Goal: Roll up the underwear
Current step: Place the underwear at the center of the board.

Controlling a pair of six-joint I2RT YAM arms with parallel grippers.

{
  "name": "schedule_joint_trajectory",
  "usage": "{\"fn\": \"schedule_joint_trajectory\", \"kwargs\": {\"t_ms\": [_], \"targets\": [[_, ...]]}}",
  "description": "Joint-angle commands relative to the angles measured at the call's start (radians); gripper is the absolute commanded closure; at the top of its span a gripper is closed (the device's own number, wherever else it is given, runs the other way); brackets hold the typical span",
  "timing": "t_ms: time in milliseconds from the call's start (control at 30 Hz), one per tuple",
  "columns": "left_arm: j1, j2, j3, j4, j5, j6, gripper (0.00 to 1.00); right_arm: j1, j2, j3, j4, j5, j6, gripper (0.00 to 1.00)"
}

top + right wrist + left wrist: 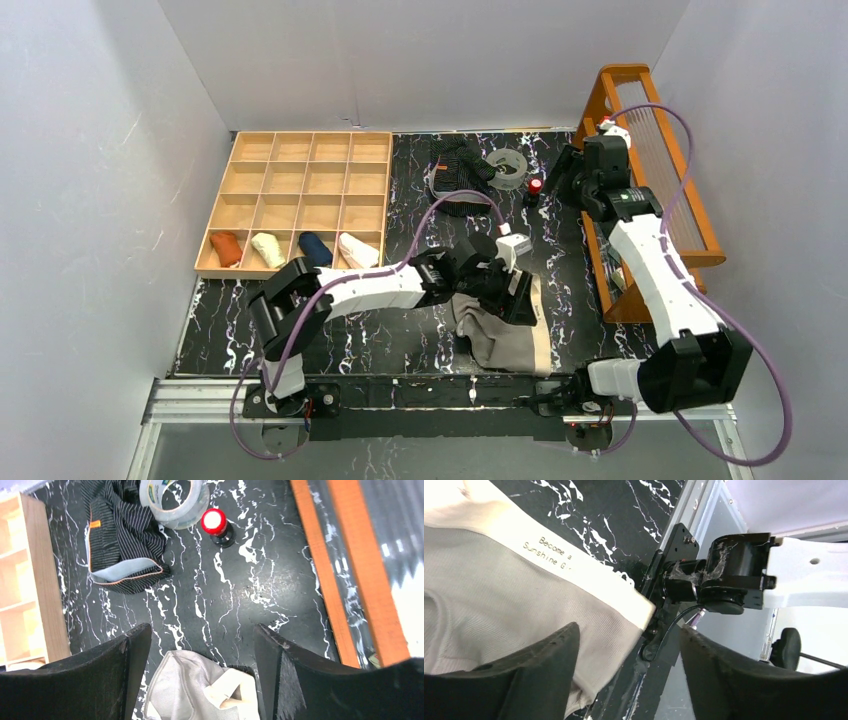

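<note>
Now: left end effector (629,629) spread, empty, over beige underwear (499,590); right end effector (201,627) spread, empty.

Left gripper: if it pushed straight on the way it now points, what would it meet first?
Most likely the beige underwear: its waistband corner lies right ahead of the open left gripper. Depth is hard to judge from the wrist view.
</note>
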Motion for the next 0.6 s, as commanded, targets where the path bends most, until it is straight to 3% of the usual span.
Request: {"fn": "schedule_joint_trajectory", "kwargs": {"t_ms": [0, 100, 233, 400, 567], "targets": [[0.007, -0.158, 0.004, -0.09, -0.072, 0.105, 0.24, -0.004, -0.088, -0.03, -0.075, 0.086, 0.088, 0.18], [0.046, -0.24, -0.03, -0.217, -0.15, 0.18, 0.14, -0.004, -0.166, -0.105, -0.101, 0.018, 0.151, 0.19], [0.172, -0.284, -0.058, -0.272, -0.191, 0.228, 0.07, -0.002, -0.248, -0.222, -0.145, -0.145, 0.204, 0.2], [0.225, -0.098, 0.148, -0.396, -0.15, 0.436, 0.07, -0.002, -0.318, -0.336, -0.213, -0.243, 0.235, 0.23], [0.225, 0.122, 0.382, -0.468, -0.046, 0.641, 0.08, -0.003, -0.392, -0.383, -0.289, -0.114, 0.324, 0.22]]}}
